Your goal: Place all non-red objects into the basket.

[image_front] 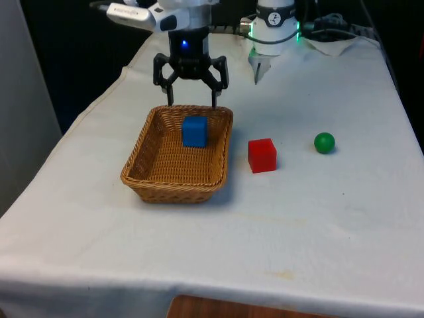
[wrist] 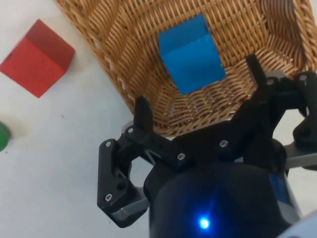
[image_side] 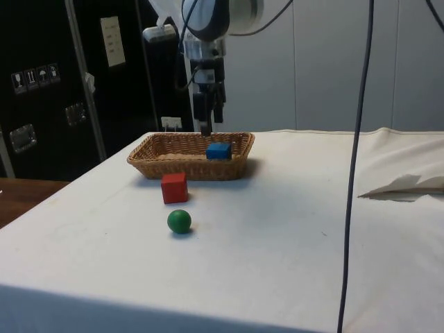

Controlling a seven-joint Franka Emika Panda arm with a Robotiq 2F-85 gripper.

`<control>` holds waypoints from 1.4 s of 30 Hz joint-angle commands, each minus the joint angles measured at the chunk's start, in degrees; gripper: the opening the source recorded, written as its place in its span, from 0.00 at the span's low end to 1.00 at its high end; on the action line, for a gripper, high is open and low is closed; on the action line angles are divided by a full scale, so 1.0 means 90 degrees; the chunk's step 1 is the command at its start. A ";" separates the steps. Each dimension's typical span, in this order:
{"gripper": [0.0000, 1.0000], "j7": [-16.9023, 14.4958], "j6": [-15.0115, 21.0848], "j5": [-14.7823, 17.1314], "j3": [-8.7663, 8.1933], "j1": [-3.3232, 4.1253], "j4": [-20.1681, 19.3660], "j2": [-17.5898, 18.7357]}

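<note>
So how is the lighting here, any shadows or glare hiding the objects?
Front view: even light, the blue cube, red cube and green ball cast only faint shadows; no glare. Side view: the basket throws a soft shadow on the cloth. Wrist view: the open gripper is dark against the bright cloth, and the cubes read clearly.

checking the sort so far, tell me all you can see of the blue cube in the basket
The blue cube is a plain, matte solid block with sharp edges. It rests on the floor of the woven wicker basket, near the end closest to the robot. The open black gripper hangs above without touching it.
</note>
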 commanded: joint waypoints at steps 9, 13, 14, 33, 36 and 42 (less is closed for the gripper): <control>1.00 0.0057 -0.0178 -0.0076 -0.0032 0.0057 -0.0032 -0.0236; 1.00 0.0019 -0.0204 0.0000 0.0013 0.0038 -0.0019 -0.0267; 1.00 0.0127 -0.0216 -0.0083 0.0000 0.0108 -0.0083 -0.0337; 1.00 0.0688 -0.0191 -0.0172 0.0382 0.0357 -0.0439 -0.0719; 1.00 0.0821 -0.0191 -0.0210 0.0497 0.0369 -0.0522 -0.0802; 1.00 0.0974 -0.0191 -0.0229 0.0649 0.0395 -0.0624 -0.0904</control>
